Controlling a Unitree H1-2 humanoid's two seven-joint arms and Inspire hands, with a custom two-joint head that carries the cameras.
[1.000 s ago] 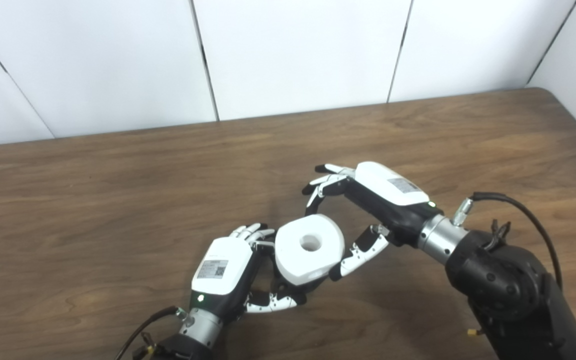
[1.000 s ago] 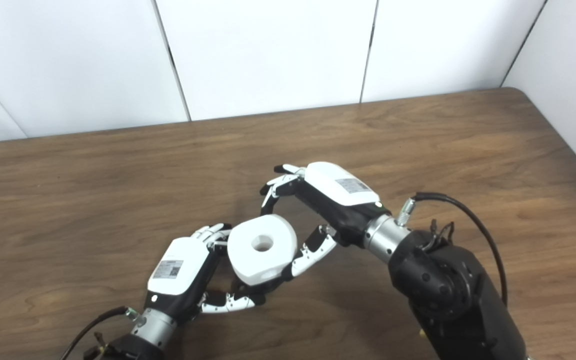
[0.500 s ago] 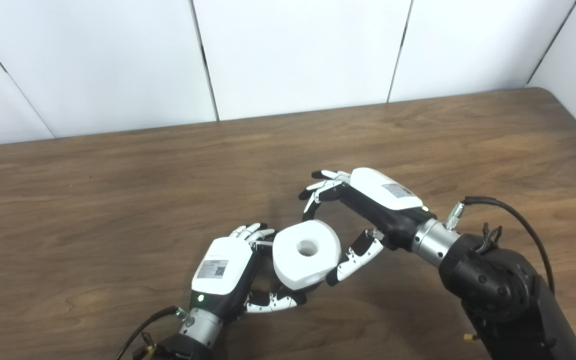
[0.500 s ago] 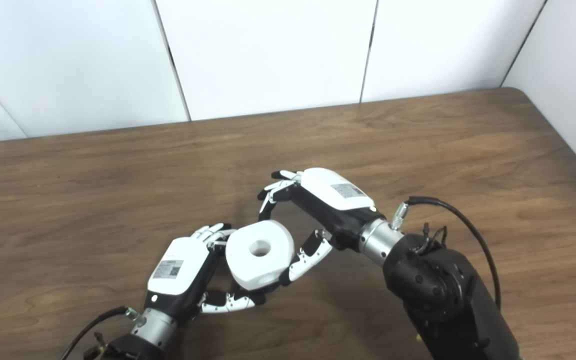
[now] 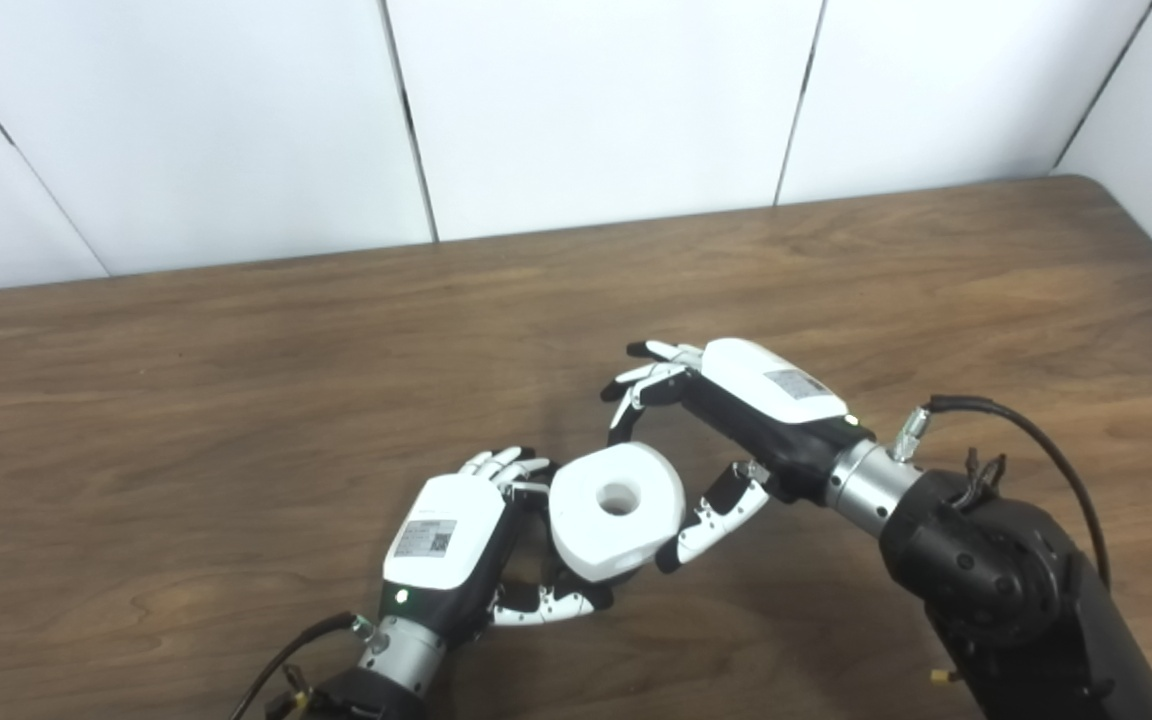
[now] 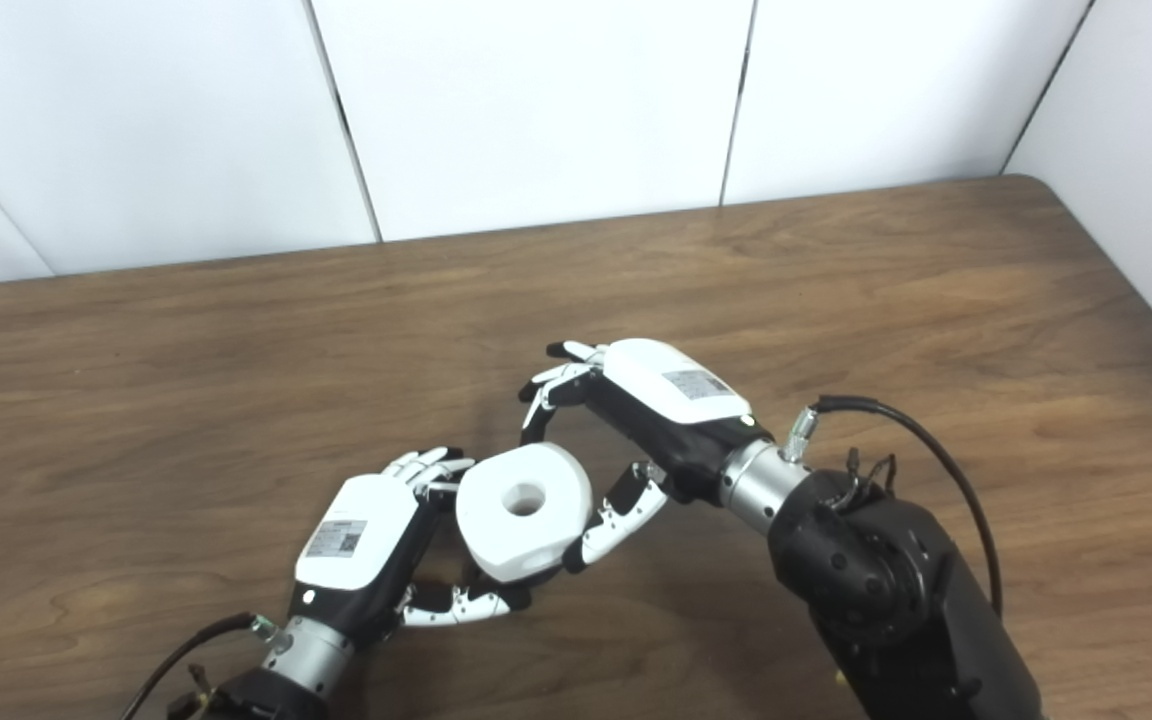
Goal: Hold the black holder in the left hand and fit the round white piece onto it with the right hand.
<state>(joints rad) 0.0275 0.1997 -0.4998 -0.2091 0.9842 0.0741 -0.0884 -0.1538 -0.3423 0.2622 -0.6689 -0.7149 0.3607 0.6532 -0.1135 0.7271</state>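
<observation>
tabletop [image 5: 236, 380]: wood | round white piece [image 5: 616, 508]: above tabletop between my hands, looks rigid, light, smooth, best gripped across rim | right hand [image 5: 736, 420]: fingers spread around it | left hand [image 5: 456, 545]: fingers curled beneath; black holder hidden
</observation>
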